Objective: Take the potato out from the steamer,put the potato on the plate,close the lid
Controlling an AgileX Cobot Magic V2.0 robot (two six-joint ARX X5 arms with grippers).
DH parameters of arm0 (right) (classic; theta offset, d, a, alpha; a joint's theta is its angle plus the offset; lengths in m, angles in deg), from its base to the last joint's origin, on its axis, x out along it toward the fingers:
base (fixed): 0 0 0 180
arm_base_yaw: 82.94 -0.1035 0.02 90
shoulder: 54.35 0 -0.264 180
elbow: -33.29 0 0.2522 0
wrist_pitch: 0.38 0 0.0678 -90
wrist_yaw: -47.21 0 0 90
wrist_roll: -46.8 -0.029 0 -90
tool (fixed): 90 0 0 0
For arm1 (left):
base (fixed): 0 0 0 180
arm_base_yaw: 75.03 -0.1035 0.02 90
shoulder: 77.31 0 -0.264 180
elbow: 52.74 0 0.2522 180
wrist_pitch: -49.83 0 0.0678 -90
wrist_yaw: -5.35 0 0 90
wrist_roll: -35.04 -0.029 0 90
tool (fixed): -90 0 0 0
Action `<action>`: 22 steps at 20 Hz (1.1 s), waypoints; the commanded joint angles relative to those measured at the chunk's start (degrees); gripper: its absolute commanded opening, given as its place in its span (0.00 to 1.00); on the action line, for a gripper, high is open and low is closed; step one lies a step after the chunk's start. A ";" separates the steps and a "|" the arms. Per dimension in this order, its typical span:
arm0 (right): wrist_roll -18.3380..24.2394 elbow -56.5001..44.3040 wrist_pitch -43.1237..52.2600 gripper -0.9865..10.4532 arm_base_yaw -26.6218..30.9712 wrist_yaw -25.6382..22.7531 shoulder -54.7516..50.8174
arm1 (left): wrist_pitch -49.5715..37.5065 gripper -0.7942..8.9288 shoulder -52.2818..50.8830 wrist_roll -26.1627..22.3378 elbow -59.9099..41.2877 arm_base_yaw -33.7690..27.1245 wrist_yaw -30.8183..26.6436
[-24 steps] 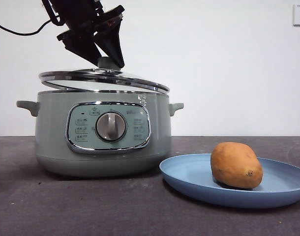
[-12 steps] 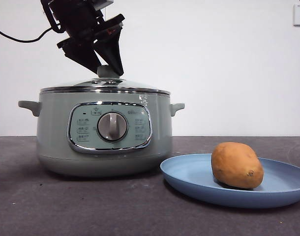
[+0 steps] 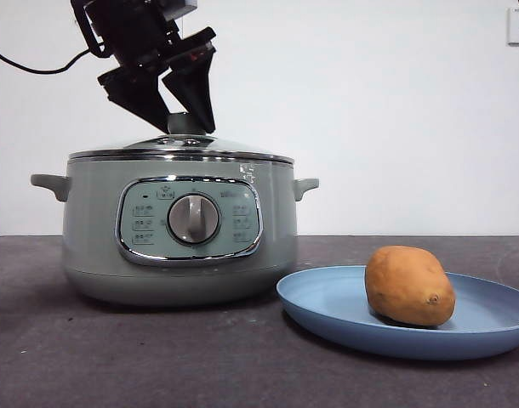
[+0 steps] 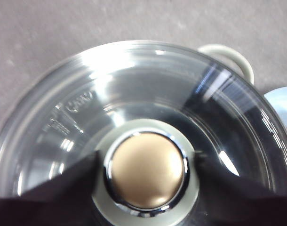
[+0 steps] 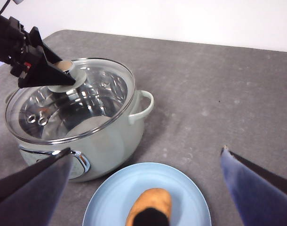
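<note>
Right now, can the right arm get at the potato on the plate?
Probably yes. The right end effector hangs open above the potato, which lies bare on the plate with nothing over it. The left end effector is away at the lid knob, clear of that path.

lid [image 3: 181, 149] on steamer [image 3: 179, 229] | potato [image 3: 409, 286] on plate [image 3: 327, 306], right of steamer
</note>
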 commanded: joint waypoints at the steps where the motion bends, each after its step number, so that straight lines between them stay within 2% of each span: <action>1: -0.59 0.20 -0.39 0.61 -0.02 -0.15 -0.07 | 0.13 0.63 -0.15 -0.24 -0.22 0.13 -0.17; 7: -0.61 0.20 -2.51 0.61 -0.02 0.20 -0.07 | 1.33 0.63 -7.69 -0.22 -0.22 0.13 -0.37; 10: -1.07 0.20 -3.63 0.61 -0.09 0.72 -0.07 | 5.99 0.63 -14.45 0.92 -0.22 0.15 -0.31; 16: -2.47 0.20 -10.95 0.61 -0.07 13.00 0.04 | 24.83 0.63 -27.87 2.91 -0.22 0.20 2.99; 17: -2.82 0.20 -12.35 0.61 -0.07 15.69 0.04 | 28.30 0.59 -29.66 2.89 -0.22 0.20 2.97; 19: -3.15 0.20 -14.58 0.59 -0.07 19.91 0.04 | 33.42 0.39 -32.61 2.80 -0.22 0.20 2.97; 20: -3.17 0.20 -15.47 0.50 -0.09 20.11 0.04 | 35.04 0.27 -33.73 2.80 -0.22 0.20 2.97; 21: -3.15 0.20 -16.26 0.37 -0.07 20.11 0.04 | 36.15 0.15 -34.71 2.80 -0.22 0.20 2.97; 22: -3.15 0.20 -16.83 0.20 -0.07 19.98 0.04 | 36.92 0.06 -35.32 2.80 -0.22 0.20 3.02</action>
